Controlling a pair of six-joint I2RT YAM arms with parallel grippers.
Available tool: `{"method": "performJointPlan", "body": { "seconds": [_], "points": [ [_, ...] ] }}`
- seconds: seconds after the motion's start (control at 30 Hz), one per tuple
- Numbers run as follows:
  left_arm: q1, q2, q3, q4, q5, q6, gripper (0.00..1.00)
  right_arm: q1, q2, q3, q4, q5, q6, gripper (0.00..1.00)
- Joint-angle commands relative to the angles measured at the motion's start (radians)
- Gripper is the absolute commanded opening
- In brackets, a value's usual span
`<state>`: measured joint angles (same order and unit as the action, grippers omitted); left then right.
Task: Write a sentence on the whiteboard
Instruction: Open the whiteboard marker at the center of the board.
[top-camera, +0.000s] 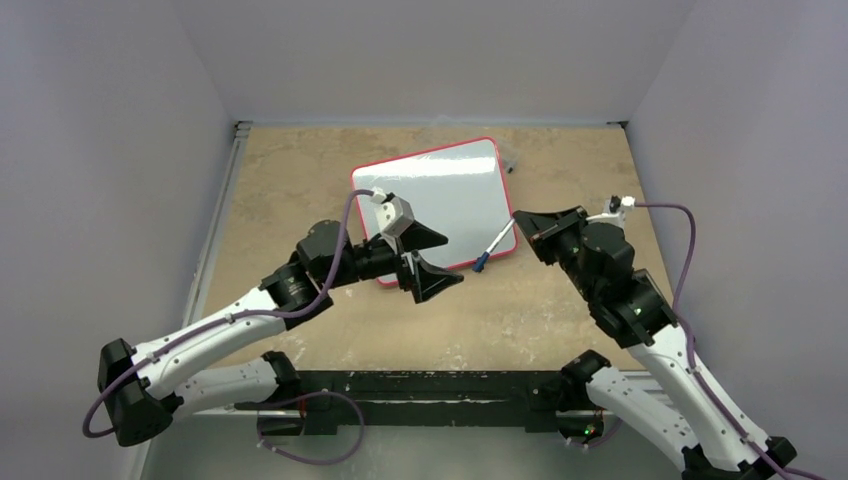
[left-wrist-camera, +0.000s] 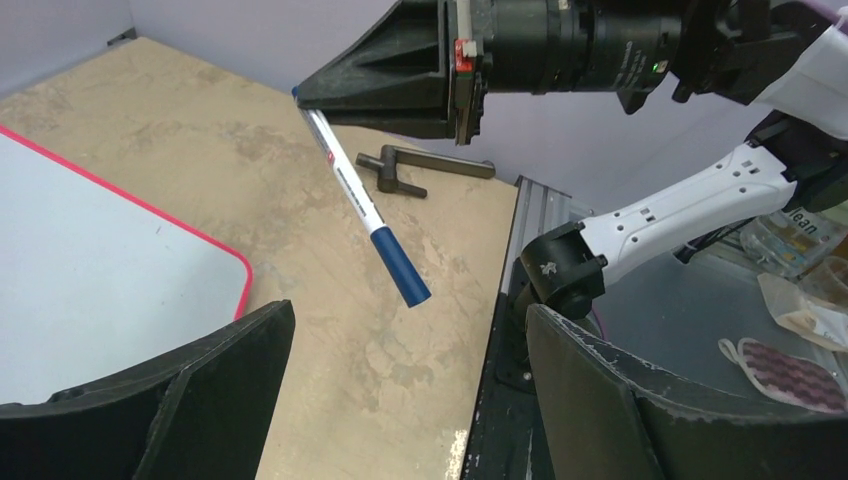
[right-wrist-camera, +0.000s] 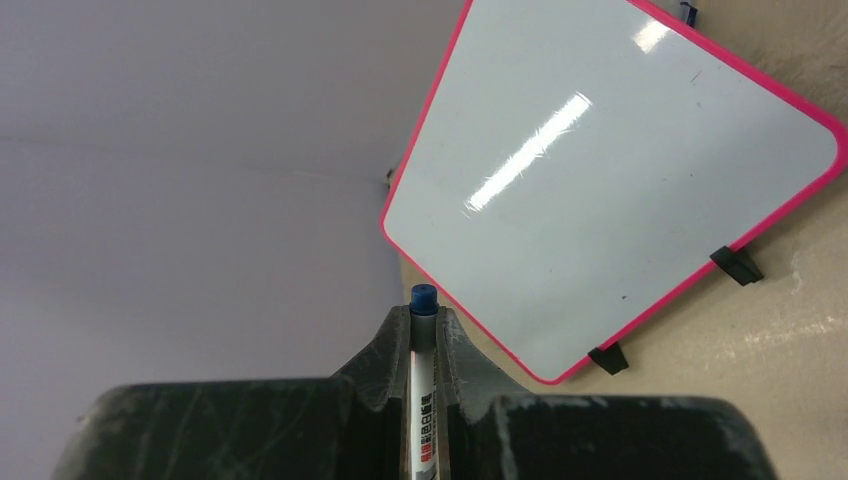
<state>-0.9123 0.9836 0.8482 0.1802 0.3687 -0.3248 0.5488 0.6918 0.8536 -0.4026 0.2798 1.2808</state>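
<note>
The whiteboard (top-camera: 440, 195), glossy white with a thin red frame, lies flat at the middle back of the table; it also shows in the left wrist view (left-wrist-camera: 90, 260) and the right wrist view (right-wrist-camera: 600, 180). Two black clip feet (right-wrist-camera: 737, 265) sit on its near edge. My right gripper (top-camera: 522, 225) is shut on the rear end of a white marker (left-wrist-camera: 355, 190), with a blue end plug (right-wrist-camera: 423, 298) poking past its fingertips. The blue cap (left-wrist-camera: 402, 272) slants down over the table near the board's corner. My left gripper (left-wrist-camera: 408, 330) stands open just short of the cap, touching nothing.
A black T-shaped part (left-wrist-camera: 420, 168) lies on the table behind the marker. The table's front edge rail (left-wrist-camera: 530, 225) runs beside my left gripper's right finger. Past it sit loose bags (left-wrist-camera: 790, 370). Grey walls enclose the table on three sides.
</note>
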Motion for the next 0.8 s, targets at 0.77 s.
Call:
{"method": "performJointPlan", "body": {
  "seconds": [0.77],
  "points": [
    [-0.09,0.182,0.155,0.049,-0.007,0.199,0.74,0.003,-0.037,0.121,-0.097,0.097,-0.024,0.0]
  ]
}}
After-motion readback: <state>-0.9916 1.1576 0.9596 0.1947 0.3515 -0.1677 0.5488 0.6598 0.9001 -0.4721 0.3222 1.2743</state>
